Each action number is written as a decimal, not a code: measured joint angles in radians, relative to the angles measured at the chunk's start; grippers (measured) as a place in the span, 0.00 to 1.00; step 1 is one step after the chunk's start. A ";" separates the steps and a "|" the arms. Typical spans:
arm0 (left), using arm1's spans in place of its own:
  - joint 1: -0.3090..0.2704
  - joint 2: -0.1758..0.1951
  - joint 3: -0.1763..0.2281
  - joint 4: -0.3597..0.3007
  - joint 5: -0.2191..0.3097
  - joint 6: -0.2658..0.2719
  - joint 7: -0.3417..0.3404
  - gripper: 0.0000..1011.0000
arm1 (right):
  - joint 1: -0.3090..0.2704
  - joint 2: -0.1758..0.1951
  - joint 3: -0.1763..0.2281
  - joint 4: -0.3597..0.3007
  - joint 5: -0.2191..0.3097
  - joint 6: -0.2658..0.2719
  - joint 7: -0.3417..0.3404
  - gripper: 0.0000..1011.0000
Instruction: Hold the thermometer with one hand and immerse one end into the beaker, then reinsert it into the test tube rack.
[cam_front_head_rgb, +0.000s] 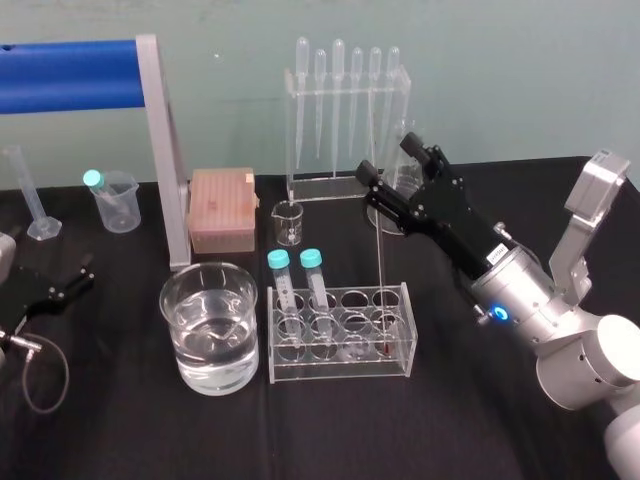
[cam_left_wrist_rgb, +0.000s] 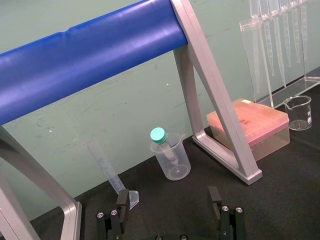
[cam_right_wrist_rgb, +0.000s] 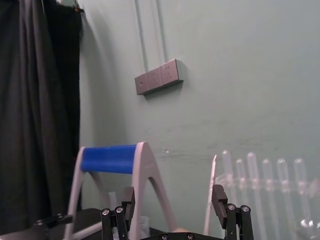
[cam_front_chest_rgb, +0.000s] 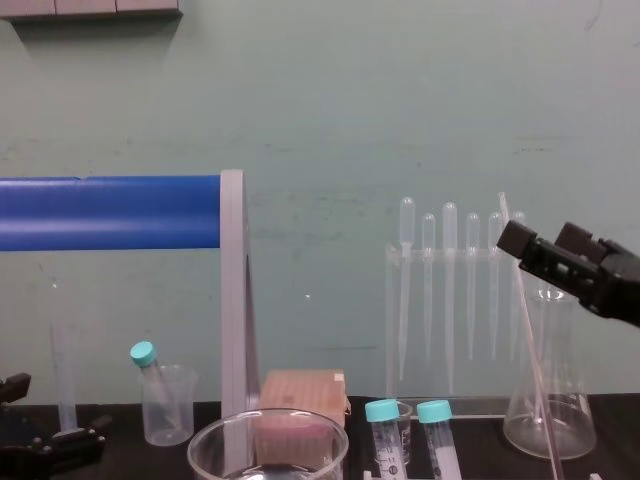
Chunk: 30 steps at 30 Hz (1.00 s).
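Locate the right gripper (cam_front_head_rgb: 387, 157) above the far right part of the worktop (cam_front_head_rgb: 450, 420), reaching toward the pipette stand (cam_front_head_rgb: 345, 130). Its two fingers (cam_right_wrist_rgb: 218, 196) stand wide apart and clamp nothing. The one thermometer (cam_front_head_rgb: 381, 270) stands in the right end of the test tube rack (cam_front_head_rgb: 340, 372), red bulb down, leaning slightly. Its upper end rises between the parted fingers, close beside one of them; you cannot tell from these views whether it touches that finger. The rack also holds two teal-capped tubes (cam_front_head_rgb: 280, 275) in its left columns. The beaker (cam_front_head_rgb: 168, 305) sits just beside the rack's left end, apart from the thermometer, and is partly filled with clear liquid. Note the left gripper (cam_left_wrist_rgb: 168, 205), which rests low at the left edge of the worktop with its fingers apart and holds nothing. Behind the rack you will see one small glass beaker (cam_front_head_rgb: 288, 222), one pink tip box (cam_front_head_rgb: 222, 208) and the stand carrying six pipettes. One conical flask (cam_front_chest_rgb: 548, 400) stands behind the right gripper. At far left are one plastic cup (cam_front_head_rgb: 117, 205) containing a third teal-capped tube, and one graduated cylinder (cam_front_head_rgb: 30, 195). One blue bar (cam_front_head_rgb: 70, 75) on grey legs spans the left rear.
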 joint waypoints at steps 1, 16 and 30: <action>0.000 0.000 0.000 0.000 0.000 0.000 0.000 1.00 | -0.005 0.004 0.003 -0.015 -0.024 -0.007 -0.023 0.99; 0.000 0.000 0.000 0.000 0.000 0.000 0.000 1.00 | -0.155 -0.009 0.149 -0.223 -0.343 -0.018 -0.404 0.99; 0.000 0.000 0.000 0.000 0.000 0.000 0.000 1.00 | -0.299 -0.052 0.231 -0.246 -0.467 0.096 -0.559 0.99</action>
